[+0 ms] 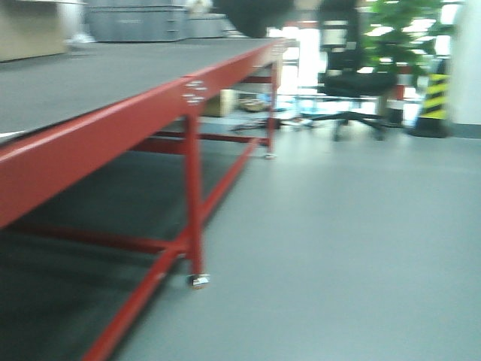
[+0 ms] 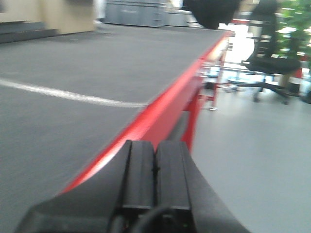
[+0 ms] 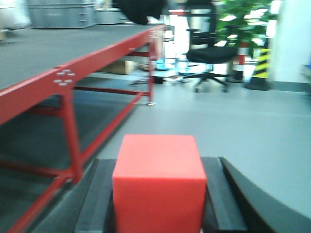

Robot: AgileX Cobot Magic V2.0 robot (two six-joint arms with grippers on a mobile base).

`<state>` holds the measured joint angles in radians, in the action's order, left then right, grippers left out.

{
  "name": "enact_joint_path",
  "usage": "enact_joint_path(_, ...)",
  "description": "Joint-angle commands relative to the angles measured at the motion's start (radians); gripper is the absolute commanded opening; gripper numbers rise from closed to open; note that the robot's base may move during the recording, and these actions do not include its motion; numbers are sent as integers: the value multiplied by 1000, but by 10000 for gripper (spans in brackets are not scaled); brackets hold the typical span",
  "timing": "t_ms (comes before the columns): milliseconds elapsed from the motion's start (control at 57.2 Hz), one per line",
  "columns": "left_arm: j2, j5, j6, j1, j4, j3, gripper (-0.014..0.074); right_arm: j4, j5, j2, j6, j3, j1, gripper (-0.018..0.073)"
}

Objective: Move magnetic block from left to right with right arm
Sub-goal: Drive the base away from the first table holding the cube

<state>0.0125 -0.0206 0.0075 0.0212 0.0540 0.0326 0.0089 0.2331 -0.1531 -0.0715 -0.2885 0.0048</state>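
Bright indoor light, blown-out glare at rear, all 3 views soft, blurred

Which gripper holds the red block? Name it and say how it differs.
The right gripper: the magnetic block sits between its black fingers. On the left gripper the fingers are pressed together with nothing between them.

We log the magnetic block [image 3: 159, 182] plain red; table frame [image 1: 98, 143] red, tabletop [image 1: 90, 75] dark grey with one pale line [image 2: 73, 95]; floor [image 1: 361, 248] grey, chair [image 1: 353, 83] black, plant [image 1: 398, 30] green, post [image 1: 434, 94] striped yellow and black.
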Motion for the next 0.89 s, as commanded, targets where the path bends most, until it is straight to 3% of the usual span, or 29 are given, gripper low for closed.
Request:
enact_joint_path(0,11,81,-7,-7,3,8,-126,-9,-94,-10,6,-31,0,329)
enact_joint_path(874,11,81,-7,-7,3,8,-126,-9,-94,-10,6,-31,0,329)
